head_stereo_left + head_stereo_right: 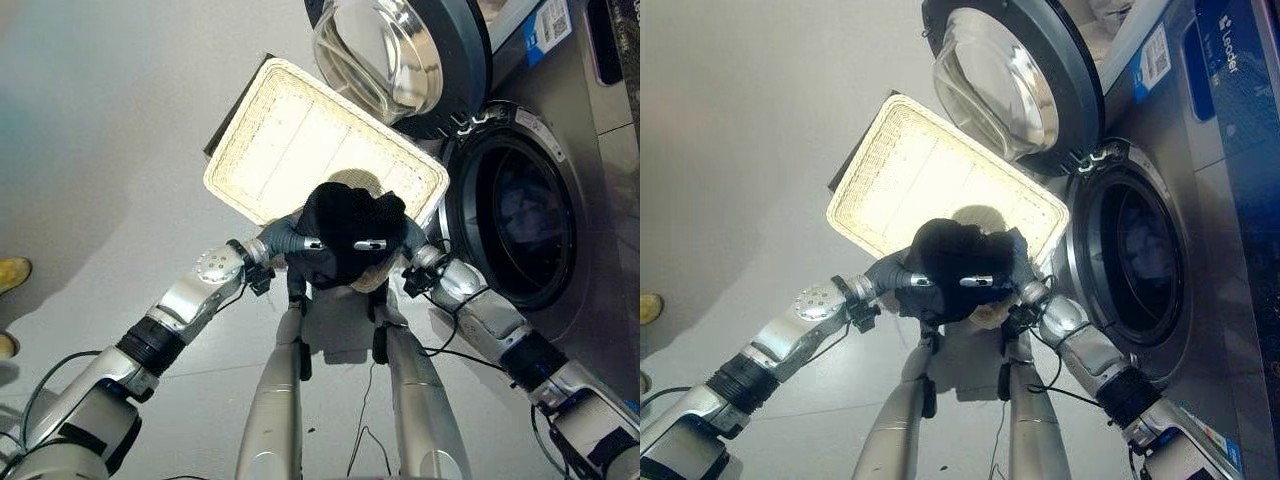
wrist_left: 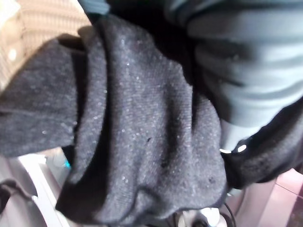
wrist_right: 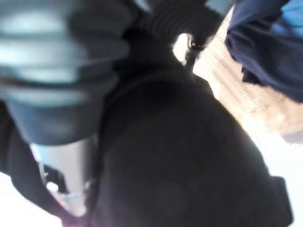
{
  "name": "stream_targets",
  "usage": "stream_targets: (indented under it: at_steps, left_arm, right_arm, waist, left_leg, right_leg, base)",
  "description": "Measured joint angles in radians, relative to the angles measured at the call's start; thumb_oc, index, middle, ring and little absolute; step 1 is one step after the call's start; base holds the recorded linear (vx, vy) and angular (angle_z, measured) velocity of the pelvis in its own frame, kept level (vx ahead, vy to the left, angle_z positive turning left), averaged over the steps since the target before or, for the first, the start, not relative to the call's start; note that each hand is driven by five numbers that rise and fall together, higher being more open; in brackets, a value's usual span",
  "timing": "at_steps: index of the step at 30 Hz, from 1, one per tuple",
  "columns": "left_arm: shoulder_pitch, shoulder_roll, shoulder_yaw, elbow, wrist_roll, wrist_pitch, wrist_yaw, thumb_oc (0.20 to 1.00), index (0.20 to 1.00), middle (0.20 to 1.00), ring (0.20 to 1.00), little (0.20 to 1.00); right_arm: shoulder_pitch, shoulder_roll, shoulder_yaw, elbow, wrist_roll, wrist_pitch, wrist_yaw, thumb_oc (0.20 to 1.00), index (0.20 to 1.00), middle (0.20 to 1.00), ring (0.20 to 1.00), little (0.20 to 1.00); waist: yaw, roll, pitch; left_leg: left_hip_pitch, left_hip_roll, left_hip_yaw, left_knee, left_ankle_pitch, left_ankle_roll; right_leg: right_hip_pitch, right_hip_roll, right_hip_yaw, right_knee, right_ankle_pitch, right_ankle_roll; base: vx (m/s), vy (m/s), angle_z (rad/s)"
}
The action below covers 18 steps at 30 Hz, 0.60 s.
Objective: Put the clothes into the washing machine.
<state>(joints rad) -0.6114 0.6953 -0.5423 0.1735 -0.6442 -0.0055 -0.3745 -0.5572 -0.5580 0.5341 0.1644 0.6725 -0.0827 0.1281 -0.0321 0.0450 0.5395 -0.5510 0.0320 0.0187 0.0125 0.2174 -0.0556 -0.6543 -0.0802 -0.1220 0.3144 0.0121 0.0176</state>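
Left hand: under its ribbed cover, pushed against the near-left side of the dark bundle of clothes; fingers buried in the cloth, so I cannot tell whether they are curled or straight.
Right hand: against the bundle's other side, the side toward the washing machine; fingers likewise mostly hidden in the fabric, so their state cannot be told.
Dark clothes: a black and charcoal knitted heap held up between the two hands, over the near edge of the basket and just beside the machine's opening, outside it.
Wicker basket: a pale rectangular tray on the floor just left of the washing machine; one corner reaches under the open door, another touches or nearly touches the machine's front by the opening. Its bed shows bare beyond the bundle.
Washing machine: grey front with a dark blue panel at the top.
Drum opening: round, dark, with some pale cloth visible inside.
Door: glass bowl in a dark ring, swung wide open, hanging over the basket's far corner.
Labels: a blue and white sticker on the machine above the door; print too small to read with certainty.
Floor: plain grey, open room to the left of the basket.
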Motion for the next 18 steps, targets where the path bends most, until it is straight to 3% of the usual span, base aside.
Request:
stream_targets:
  at_steps: [3,7,8,9,15,18]
  left_arm:
    - [0.001,0.003,0.0,0.0,-0.002,0.001,-0.002,0.2,0.2,0.2,0.2,0.2]
    - [0.001,0.027,-0.026,-0.003,-0.003,0.002,-0.003,0.2,0.2,0.2,0.2,0.2]
    - [0.001,0.027,-0.026,-0.003,-0.003,0.002,-0.003,0.2,0.2,0.2,0.2,0.2]
    - [0.013,0.052,-0.052,-0.017,-0.003,0.001,-0.006,0.2,0.2,0.2,0.2,0.2]
    - [0.02,0.06,-0.105,-0.039,-0.002,-0.01,0.024,0.2,0.2,0.2,0.2,0.2]
    - [0.021,0.049,-0.106,-0.045,-0.002,-0.021,0.042,0.2,0.2,0.2,0.2,0.2]
  right_arm:
    - [0.0,0.007,0.0,0.0,0.062,0.045,0.053,1.0,1.0,1.0,1.0,1.0]
    - [-0.003,-0.027,0.022,0.001,0.189,0.218,0.23,1.0,1.0,1.0,1.0,1.0]
    - [-0.003,-0.027,0.022,0.001,0.189,0.218,0.23,1.0,1.0,1.0,1.0,1.0]
    - [-0.006,-0.064,0.049,0.002,0.204,0.292,0.314,1.0,1.0,1.0,1.0,1.0]
    - [-0.009,-0.091,0.068,0.037,0.284,0.432,0.455,1.0,1.0,1.0,1.0,1.0]
    - [0.003,-0.09,0.071,0.037,0.315,0.469,0.496,1.0,1.0,1.0,1.0,1.0]
  waist:
    - [0.004,0.002,0.0]
    - [0.024,0.005,0.001]
    - [0.024,0.005,0.001]
    - [0.028,0.009,0.001]
    - [0.048,0.009,0.001]
    - [0.046,0.009,0.001]
  left_leg:
    - [0.001,0.0,0.001,0.0,0.003,0.002]
    - [0.014,0.004,0.003,-0.002,0.003,0.001]
    - [0.014,0.004,0.003,-0.002,0.003,0.001]
    - [0.019,0.007,0.002,-0.003,0.002,0.001]
    - [0.019,0.008,0.0,-0.009,0.0,-0.003]
    - [0.018,0.008,0.001,-0.018,0.002,-0.002]
  right_leg:
    - [0.003,0.0,-0.003,-0.003,0.004,-0.006]
    - [0.016,0.003,-0.004,-0.011,0.007,-0.008]
    - [0.016,0.003,-0.004,-0.011,0.007,-0.008]
    - [0.03,0.006,-0.011,-0.022,0.007,-0.007]
    - [0.03,0.007,-0.013,-0.028,0.007,-0.002]
    - [0.03,0.008,-0.014,-0.04,0.012,-0.001]
  base:
    - [0.0,0.0,0.0]
    - [-0.01,-0.017,-0.01]
    - [-0.02,-0.05,0.04]
    - [-0.02,-0.06,0.04]
    - [-0.02,-0.037,0.01]
    - [-0.01,-0.01,0.0]
